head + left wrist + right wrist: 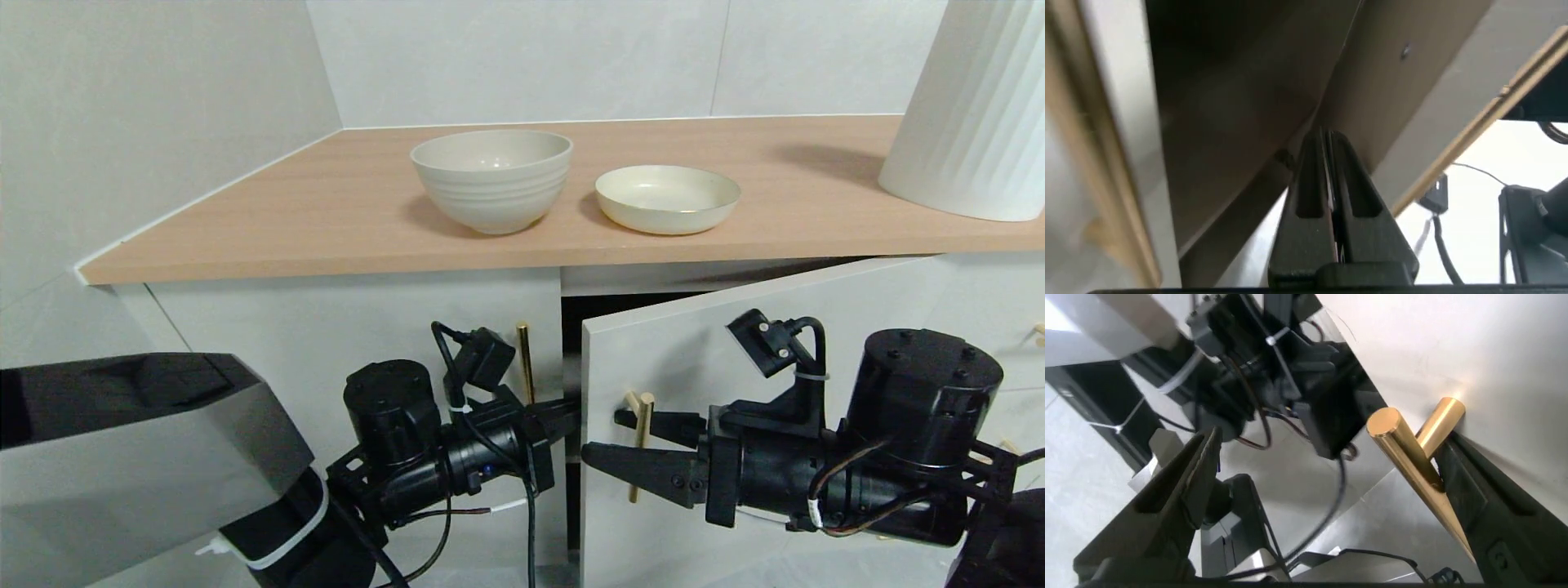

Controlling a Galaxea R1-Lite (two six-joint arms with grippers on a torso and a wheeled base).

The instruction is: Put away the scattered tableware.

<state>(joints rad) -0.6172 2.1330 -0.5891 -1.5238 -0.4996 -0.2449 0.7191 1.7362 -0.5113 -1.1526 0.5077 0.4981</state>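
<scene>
Two bowls on wooden countertop (pixel 326 220): deep ribbed bowl (pixel 491 180) toward left, shallow bowl (pixel 667 198) just beside it on right, not touching. White ribbed vase (pixel 971 114) at counter's right end. Below counter, right cabinet door (pixel 735 343) ajar, dark gap between it and left door (pixel 367 318). Right gripper (pixel 629 445) at ajar door's brass handle (pixel 642 408): jaws spread, handle bar between them, close against one finger. Left gripper (pixel 571 412): jaws pressed together, holding nothing, tip poked into gap at ajar door's edge. Second brass handle (pixel 523 363) on left door, just above left gripper.
</scene>
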